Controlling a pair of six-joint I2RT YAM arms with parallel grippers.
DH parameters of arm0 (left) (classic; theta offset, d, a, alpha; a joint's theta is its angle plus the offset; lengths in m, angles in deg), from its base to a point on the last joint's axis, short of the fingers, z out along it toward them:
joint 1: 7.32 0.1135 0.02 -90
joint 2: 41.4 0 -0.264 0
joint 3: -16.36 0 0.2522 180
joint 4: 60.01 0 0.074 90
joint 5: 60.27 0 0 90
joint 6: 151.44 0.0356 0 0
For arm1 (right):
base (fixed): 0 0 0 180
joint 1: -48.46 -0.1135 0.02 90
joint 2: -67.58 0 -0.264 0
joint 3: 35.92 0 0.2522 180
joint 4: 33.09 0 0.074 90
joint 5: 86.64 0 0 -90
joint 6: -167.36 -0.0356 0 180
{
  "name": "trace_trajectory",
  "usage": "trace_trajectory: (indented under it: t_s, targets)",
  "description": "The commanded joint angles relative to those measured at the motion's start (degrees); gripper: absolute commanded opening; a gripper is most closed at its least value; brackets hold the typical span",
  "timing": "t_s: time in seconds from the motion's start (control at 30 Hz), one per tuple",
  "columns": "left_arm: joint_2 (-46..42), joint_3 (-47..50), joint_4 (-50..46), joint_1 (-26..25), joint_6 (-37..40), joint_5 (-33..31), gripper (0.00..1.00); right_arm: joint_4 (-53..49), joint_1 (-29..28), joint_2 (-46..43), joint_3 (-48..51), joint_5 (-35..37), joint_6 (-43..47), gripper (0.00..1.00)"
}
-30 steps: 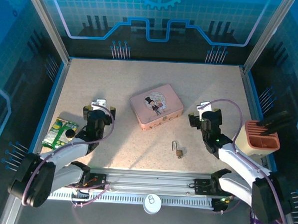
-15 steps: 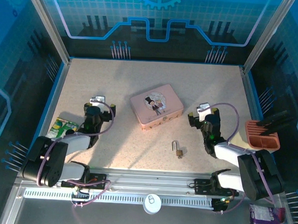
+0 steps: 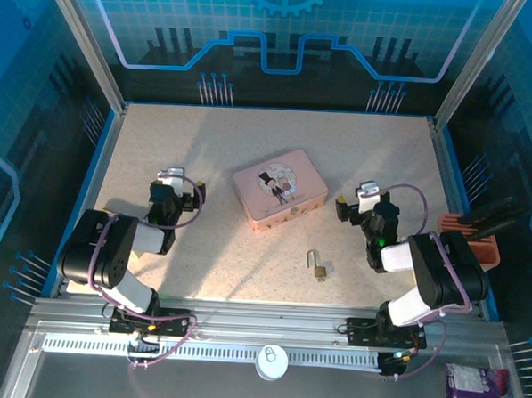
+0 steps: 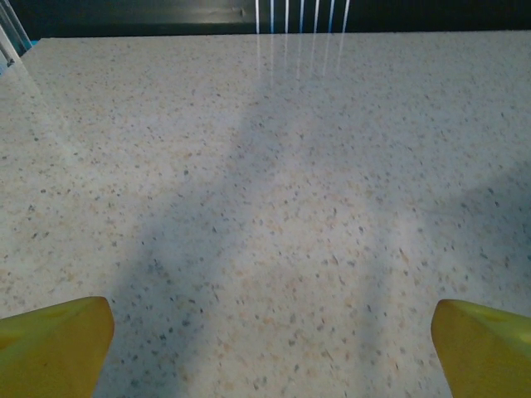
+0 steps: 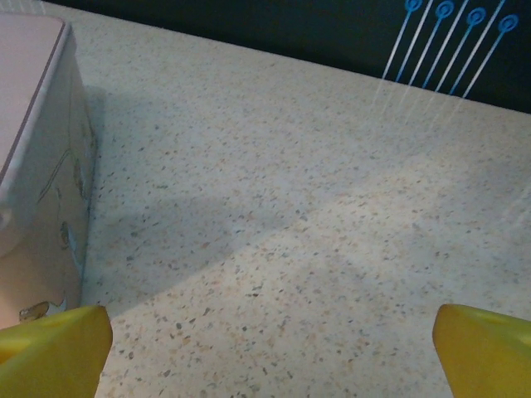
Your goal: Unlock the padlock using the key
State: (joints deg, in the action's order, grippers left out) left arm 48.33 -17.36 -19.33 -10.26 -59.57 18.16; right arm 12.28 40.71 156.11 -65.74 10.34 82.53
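Both left gripper (image 3: 171, 182) and right gripper (image 3: 362, 197) stand released, empty. The padlock (image 3: 318, 266), by the table's (image 3: 250, 154) near edge, seems rigid and slippery; grasp its brass body.

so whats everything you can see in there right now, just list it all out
padlock: 1, brass body with silver shackle, on the table nearer than the tin, closer to the right arm
pink tin: 1, pink with cartoon figures, mid-table between the arms
white disc: 1, white with a lock symbol, on the near rail, centre
orange holder: 1, orange, right table edge, partly behind the right arm
purple packet: 1, purple, near right corner, off the table
table: 1, speckled beige
left end effector: 1, yellow fingers, open, empty, over bare table
right end effector: 1, yellow fingers, open, empty, tin on its left
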Motion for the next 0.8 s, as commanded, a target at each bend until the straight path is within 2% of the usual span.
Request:
trace_trajectory:
  t_s: [0.0, 0.13, 0.17, 0.4, 0.5, 0.77]
  targets:
    - [-0.6, -1.6, -0.6, 1.2, -1.9, 2.4, 0.99, 2.9, 1.3, 0.2, -1.4, -1.7, -1.4, 1.00]
    - [-0.6, -1.6, -0.5, 1.3, -1.9, 2.4, 0.99, -6.3, 3.1, -0.2, -6.0, 4.4, -6.0, 1.00]
    - [-0.6, -1.6, -0.5, 1.3, -1.9, 2.4, 0.99, -5.6, 4.1, -0.2, -5.6, 2.3, -6.6, 1.00]
    - [-0.6, -1.6, -0.3, 1.2, -1.9, 2.3, 0.99, -5.1, 4.1, -0.1, -5.4, 2.5, -6.6, 1.00]
    - [-0.6, -1.6, -0.3, 1.3, -1.9, 2.3, 0.99, -3.8, 3.5, 0.0, -4.8, 6.0, -7.1, 1.00]
    - [-0.6, -1.6, -0.3, 1.3, -1.9, 2.3, 0.99, -4.0, 3.4, -0.1, -4.9, 6.1, -7.1, 1.00]
